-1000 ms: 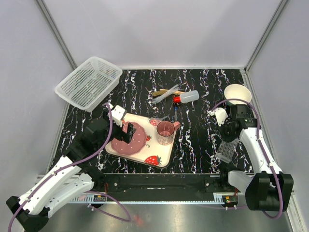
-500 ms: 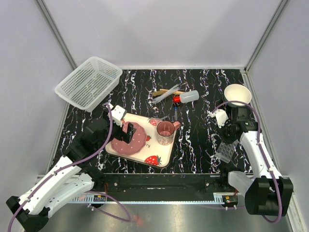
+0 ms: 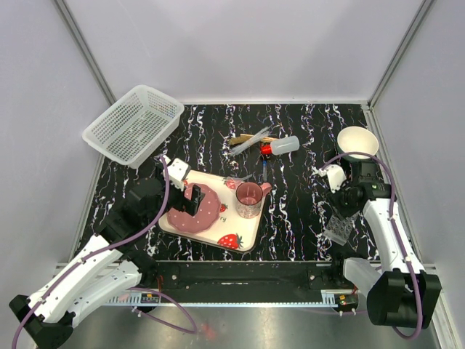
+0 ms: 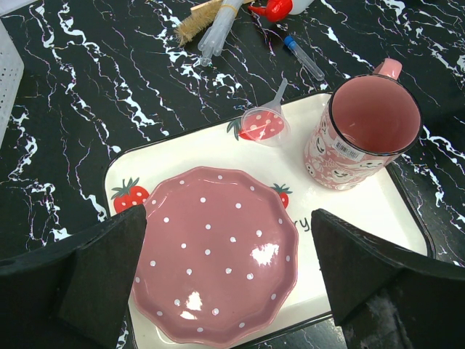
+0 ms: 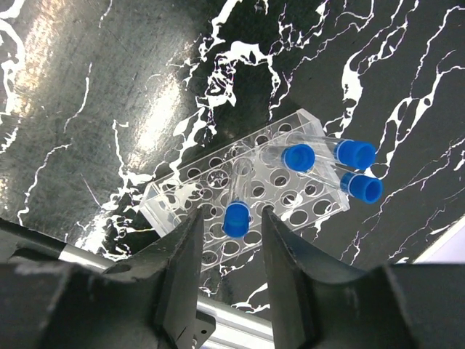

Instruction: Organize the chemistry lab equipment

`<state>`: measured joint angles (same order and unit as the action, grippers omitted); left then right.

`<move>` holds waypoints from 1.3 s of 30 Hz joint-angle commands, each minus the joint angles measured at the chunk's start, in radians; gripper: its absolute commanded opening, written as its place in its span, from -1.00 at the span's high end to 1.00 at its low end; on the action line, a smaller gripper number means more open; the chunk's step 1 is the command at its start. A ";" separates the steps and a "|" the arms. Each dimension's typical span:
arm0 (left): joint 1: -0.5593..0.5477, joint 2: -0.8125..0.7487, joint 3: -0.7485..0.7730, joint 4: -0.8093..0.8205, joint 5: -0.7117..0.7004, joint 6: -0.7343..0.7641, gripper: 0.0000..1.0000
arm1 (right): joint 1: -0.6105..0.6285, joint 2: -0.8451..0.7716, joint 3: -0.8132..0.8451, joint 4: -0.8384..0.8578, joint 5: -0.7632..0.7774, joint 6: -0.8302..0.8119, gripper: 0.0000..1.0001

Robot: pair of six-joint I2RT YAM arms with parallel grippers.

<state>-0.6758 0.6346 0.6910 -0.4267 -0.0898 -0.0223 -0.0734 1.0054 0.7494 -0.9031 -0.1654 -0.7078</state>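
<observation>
The clear perforated rack (image 5: 247, 190) lies near the right front of the table, also seen from above as the rack (image 3: 338, 231). Several blue-capped tubes stand in it. One tube (image 5: 236, 217) rises between my right gripper's (image 5: 231, 212) open fingers, with a gap on each side. The red-capped bottle (image 3: 280, 146), clear droppers (image 3: 249, 142) and the tan wooden tool (image 3: 243, 138) lie together at mid-back. A loose blue-tipped tube (image 4: 304, 57) lies near the cup. My left gripper (image 4: 229, 240) hangs open above the pink plate (image 4: 218, 247), holding nothing.
The strawberry-print tray (image 4: 363, 218) carries the plate, the pink cup (image 4: 370, 123) and a small clear funnel (image 4: 263, 120). A white mesh basket (image 3: 133, 123) sits at the back left. A white bowl (image 3: 357, 142) stands just behind the right arm.
The right arm has barely moved and is still over the rack. The left arm has not moved.
</observation>
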 commanded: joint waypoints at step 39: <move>0.022 0.162 0.007 0.008 -0.111 0.016 -0.98 | 0.429 1.116 1.011 0.124 -0.065 0.622 -0.44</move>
<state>-0.6594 0.7887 0.6910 -0.4358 -0.1673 -0.0219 0.3172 2.0560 1.6527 -0.8043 -0.3695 -0.1249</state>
